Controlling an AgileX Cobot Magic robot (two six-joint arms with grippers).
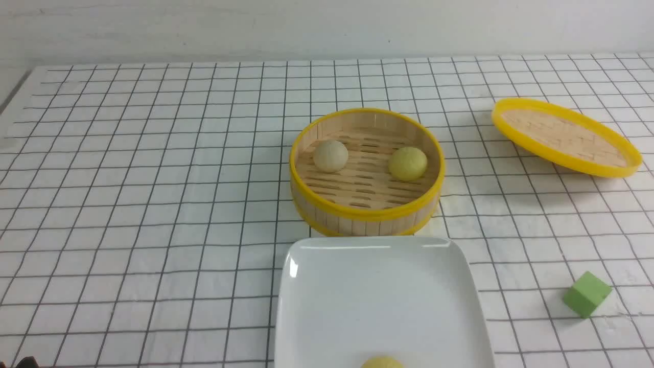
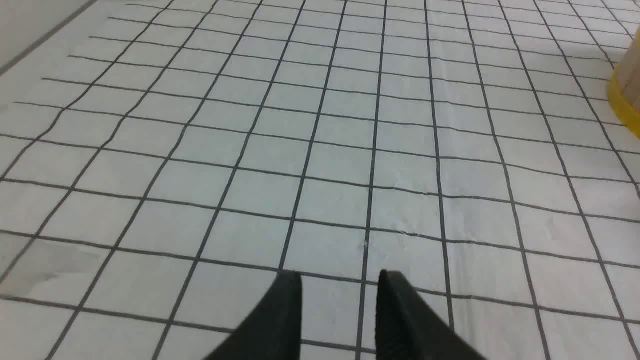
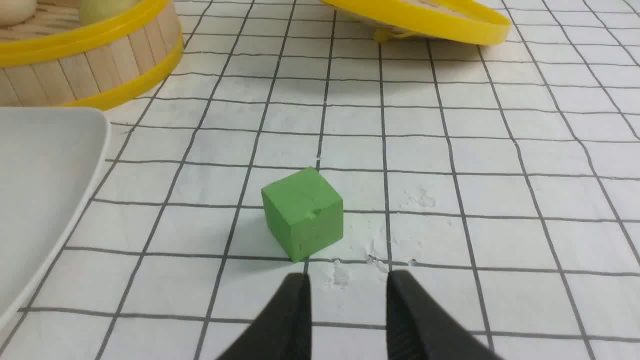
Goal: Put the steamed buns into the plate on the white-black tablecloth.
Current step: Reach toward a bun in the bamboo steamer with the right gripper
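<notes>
1. From here I see a white tablecloth with a thin black grid (image 1: 153,204) spread over the whole table.
2. On it sits a round bamboo steamer with yellow rims (image 1: 365,222). Inside are a small pale cream, dome-shaped steamed bun (image 1: 330,156) on the left and a small yellow steamed bun (image 1: 407,164) on the right, well apart from each other.
3. Nearer me is a glossy white square plate with rounded corners (image 1: 378,296), just in front of the steamer. Another yellow bun (image 1: 383,363) lies in it, partly cut off by the edge of view.
4. A round, yellow-rimmed bamboo lid (image 1: 567,135) rests tilted to the right of the steamer.
5. A small green cube (image 1: 587,294) sits on the cloth to the right of the plate.
6. The left gripper (image 2: 340,275) has its black fingers parted, with only cloth showing between them.
7. The right gripper (image 3: 348,276) also has its fingers apart, holding nothing, near the cube.
</notes>
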